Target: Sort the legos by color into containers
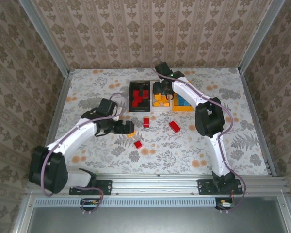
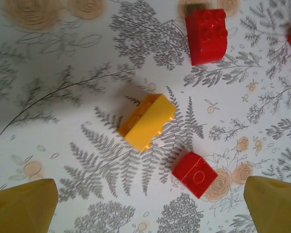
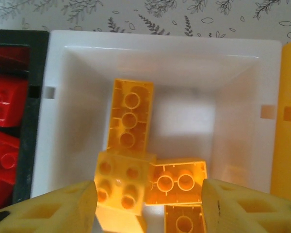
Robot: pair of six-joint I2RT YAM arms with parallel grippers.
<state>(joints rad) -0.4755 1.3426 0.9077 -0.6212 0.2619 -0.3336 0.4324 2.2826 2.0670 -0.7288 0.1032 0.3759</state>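
My left gripper hangs wide open above the table with nothing between its fingers. Under it lie an orange-yellow lego and a small red lego. Two more red legos lie further out, one of them near the top of the left wrist view. My right gripper is open over the white container. A square yellow lego sits by its left finger on several yellow legos.
The black container holds red legos. The orange-yellow container, right of the white one, holds blue legos. The three stand side by side near the far edge of the table. Metal frame rails edge the table.
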